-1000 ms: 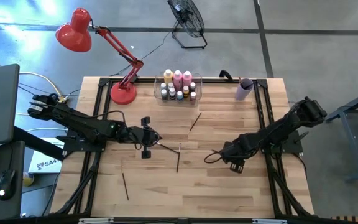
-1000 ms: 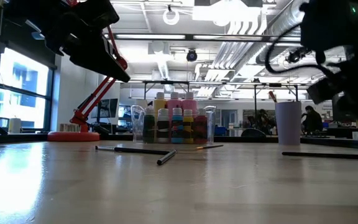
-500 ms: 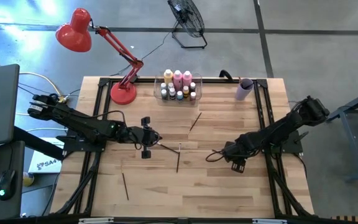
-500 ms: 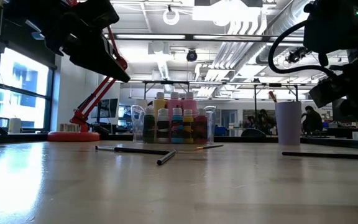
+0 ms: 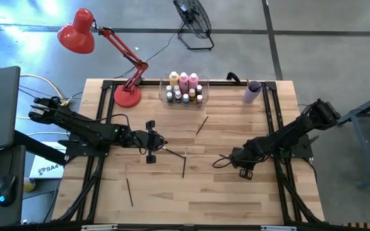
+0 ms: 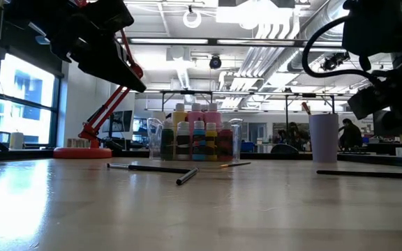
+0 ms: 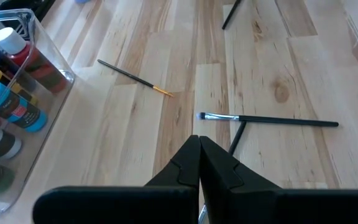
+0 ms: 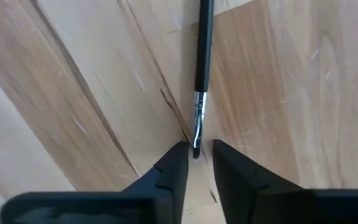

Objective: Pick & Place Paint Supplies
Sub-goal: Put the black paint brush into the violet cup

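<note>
Pale wood planking formed the ground of the scene, and on it lay the one brush that mattered: a thin dark-handled paintbrush point(image 8: 201, 62) at the tip of the right gripper point(image 8: 197, 149).

- **Axis.** In the right wrist view the brush's long axis ran straight out ahead of the fingers, in line with the reach of the arm, so the jaws faced each other across the shaft, not along it.
- **Position.** Its metal-collared end sat in the gap between the two fingertips, low against the table. The rest of the handle extended away from the gripper.
- **Jaws.** They stood a narrow gap apart, wider than the brush, and no pinch on it could be seen.
- **High view.** The right gripper point(image 5: 235, 160) was down at the table's right-centre, with the brush point(image 5: 220, 161) lying from it toward the middle of the table.
- **Nearer arm.** This brush was plainly the right arm's to take — the left gripper point(image 5: 151, 142) hung well apart over the left-centre, its fingers point(image 7: 185, 165) pressed together on nothing.
- **Destination.** The lilac cup point(image 5: 252, 92) stood at the far right edge, on the right arm's side. The clear bin point(image 5: 161, 95) of bottles stood at the far middle.
</note>
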You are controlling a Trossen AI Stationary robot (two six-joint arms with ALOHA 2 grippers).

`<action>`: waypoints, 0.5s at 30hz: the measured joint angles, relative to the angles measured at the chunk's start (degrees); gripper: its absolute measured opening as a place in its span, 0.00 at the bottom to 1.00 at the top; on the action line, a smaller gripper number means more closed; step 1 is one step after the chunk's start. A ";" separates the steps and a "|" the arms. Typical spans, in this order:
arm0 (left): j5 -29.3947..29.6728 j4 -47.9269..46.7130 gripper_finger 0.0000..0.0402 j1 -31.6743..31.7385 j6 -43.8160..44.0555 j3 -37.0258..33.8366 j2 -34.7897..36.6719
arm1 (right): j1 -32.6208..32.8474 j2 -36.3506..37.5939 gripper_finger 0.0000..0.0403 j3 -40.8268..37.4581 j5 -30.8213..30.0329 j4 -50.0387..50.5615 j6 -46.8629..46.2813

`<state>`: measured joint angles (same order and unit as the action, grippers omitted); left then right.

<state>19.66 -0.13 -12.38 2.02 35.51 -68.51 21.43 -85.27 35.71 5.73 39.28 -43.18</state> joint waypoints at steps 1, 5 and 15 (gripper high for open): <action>0.01 -0.02 0.00 0.00 0.00 0.00 0.00 | 0.00 -0.02 0.16 0.02 0.06 -0.07 -0.02; 0.00 -0.02 0.00 0.00 0.00 0.00 0.00 | 0.01 -0.04 0.06 -0.03 0.55 -0.59 -0.35; 0.00 -0.02 0.00 0.00 0.00 0.00 0.00 | 0.00 0.50 0.01 -0.16 0.88 -0.60 -0.52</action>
<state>19.66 -0.14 -12.38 2.02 35.51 -68.51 21.43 -84.77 35.55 6.61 38.68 -43.70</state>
